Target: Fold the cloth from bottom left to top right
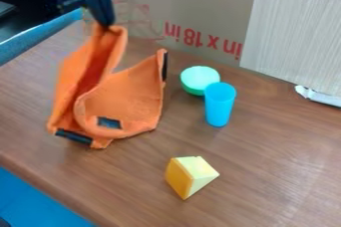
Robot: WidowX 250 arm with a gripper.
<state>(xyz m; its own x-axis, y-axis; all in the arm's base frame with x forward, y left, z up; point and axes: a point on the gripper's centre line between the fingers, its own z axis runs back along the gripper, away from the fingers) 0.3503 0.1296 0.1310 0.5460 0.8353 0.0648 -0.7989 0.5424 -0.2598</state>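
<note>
The black gripper (103, 21) hangs at the upper left, shut on one end of the orange cloth (130, 99). From there the cloth slopes down to the table, its held part raised in a steep fold. The lower part rests crumpled on the wood, with a curled edge at its middle. Dark patches mark its right corner, its lower left edge and a spot near the bottom.
Right of the cloth stand a green bowl (199, 79) and a blue cup (218, 104). A yellow wedge (190, 175) lies nearer the front of the wooden table (266, 146). Cardboard (193, 9) walls the back, with a pale striped panel (293, 37) at right.
</note>
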